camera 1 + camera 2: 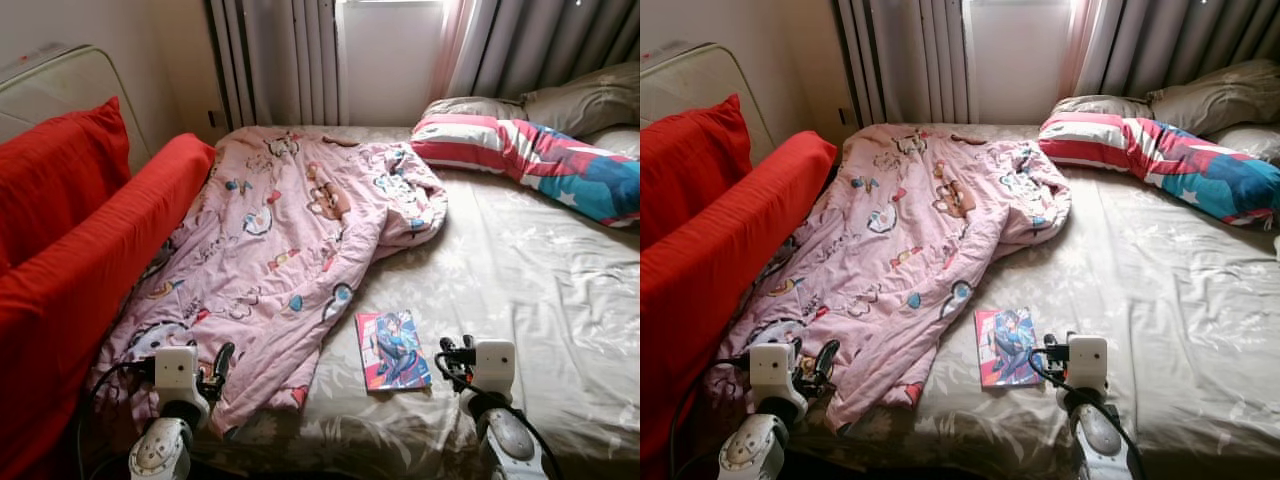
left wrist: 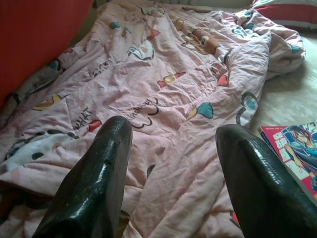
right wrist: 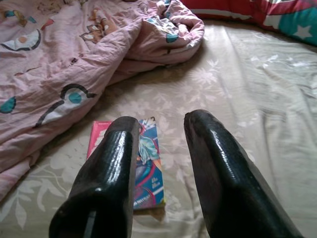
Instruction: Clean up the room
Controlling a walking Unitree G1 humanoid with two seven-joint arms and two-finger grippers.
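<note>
My left gripper (image 1: pixel 222 366) sits at the lower left of the frame, over the near edge of the pink quilt (image 1: pixel 285 240), its jaws apart with nothing between them. My right gripper (image 1: pixel 450 358) sits at the lower right, jaws apart too, just beside the comic book (image 1: pixel 391 349), which lies flat on the beige sheet of the bed (image 1: pixel 520 290) at lower centre. The quilt lies rumpled across the left half of the bed, reaching the upper centre of the frame. A striped pillow (image 1: pixel 530 160) lies at the upper right, with grey pillows (image 1: pixel 585 100) behind it. Red cushions (image 1: pixel 70 240) fill the left edge. Curtains (image 1: pixel 290 60) hang along the top.
</note>
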